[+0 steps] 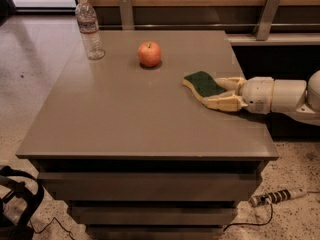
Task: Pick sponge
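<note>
One hand [214, 91] is reaching in low over the tabletop [125, 119] from its edge, and the sponge [200, 82] is lying flat right at the fingertips, green side up, with its hand-side end sitting between the two fingers [225, 102]. The fingers are standing apart, one along each long side of the sponge. The nearer one is touching the pale foam edge, and the fingers are closing on the sponge. Judging progress: the approach and the bracketing are looking complete. Lifting is remaining, since the sponge is resting fully on the tabletop. Only the end of the sponge is sitting inside the fingers, so the hold is looking shallow. An apple [149, 54] is sitting well beyond the fingertips, clear of the hand. A water bottle [89, 29] is standing farther off still, near the far corner.
</note>
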